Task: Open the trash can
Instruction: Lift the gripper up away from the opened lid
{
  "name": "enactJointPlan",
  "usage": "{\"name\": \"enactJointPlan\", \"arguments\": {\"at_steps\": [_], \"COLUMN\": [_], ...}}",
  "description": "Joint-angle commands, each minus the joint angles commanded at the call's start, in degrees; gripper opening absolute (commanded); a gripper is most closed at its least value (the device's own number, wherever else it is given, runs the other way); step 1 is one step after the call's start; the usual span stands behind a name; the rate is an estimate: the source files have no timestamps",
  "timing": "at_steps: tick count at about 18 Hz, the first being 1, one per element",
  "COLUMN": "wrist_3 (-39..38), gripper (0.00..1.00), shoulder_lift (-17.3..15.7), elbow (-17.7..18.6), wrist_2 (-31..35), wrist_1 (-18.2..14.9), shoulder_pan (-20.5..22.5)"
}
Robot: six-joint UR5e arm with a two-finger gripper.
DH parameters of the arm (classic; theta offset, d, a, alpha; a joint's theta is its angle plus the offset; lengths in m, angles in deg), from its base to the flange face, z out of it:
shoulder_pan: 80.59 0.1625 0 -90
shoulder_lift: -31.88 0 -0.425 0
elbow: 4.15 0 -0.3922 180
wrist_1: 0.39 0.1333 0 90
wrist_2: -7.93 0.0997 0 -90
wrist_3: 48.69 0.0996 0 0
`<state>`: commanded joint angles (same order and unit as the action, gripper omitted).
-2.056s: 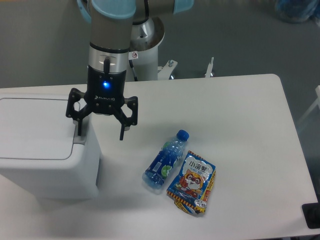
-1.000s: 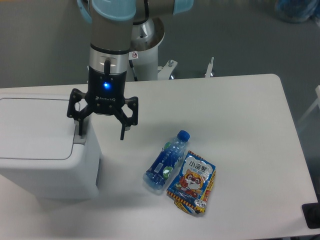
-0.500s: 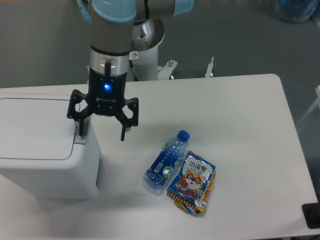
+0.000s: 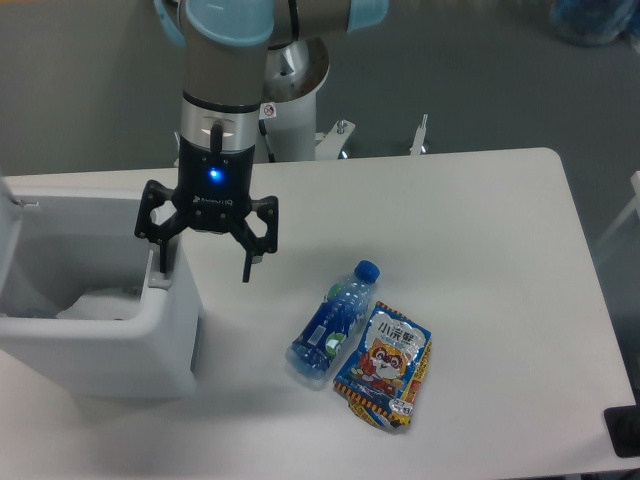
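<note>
trash can (image 4: 110, 340) (lid up) sits under the spread gripper (image 4: 203, 268).

Trash can (image 4: 110, 340) lid up, interior exposed. My end effector (image 4: 204, 268) spread wide at its right rim, one finger on button strip. Bottle (image 4: 332, 324) and snack packet (image 4: 385, 366) right of can on tabletop (image 4: 480, 230).

A robot lab: a pedestal-mounted arm (image 4: 230, 60) at a plain white table (image 4: 480, 230) on grey floor (image 4: 460, 70).
</note>
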<state>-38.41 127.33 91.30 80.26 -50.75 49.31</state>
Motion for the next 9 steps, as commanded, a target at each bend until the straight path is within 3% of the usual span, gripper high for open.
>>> {"name": "enactJointPlan", "arguments": {"at_steps": [4, 7, 9], "wrist_3": [0.09, -0.52, 0.00], "gripper": [1.00, 1.00, 1.00], "shoulder_lift": [-0.79, -1.14, -1.41], "elbow": [-0.97, -3.68, -4.57], "wrist_2": [-0.26, 0.09, 3.49], "wrist_1": [0.00, -0.17, -0.35], "shoulder_pan": [1.49, 4.30, 5.44]}}
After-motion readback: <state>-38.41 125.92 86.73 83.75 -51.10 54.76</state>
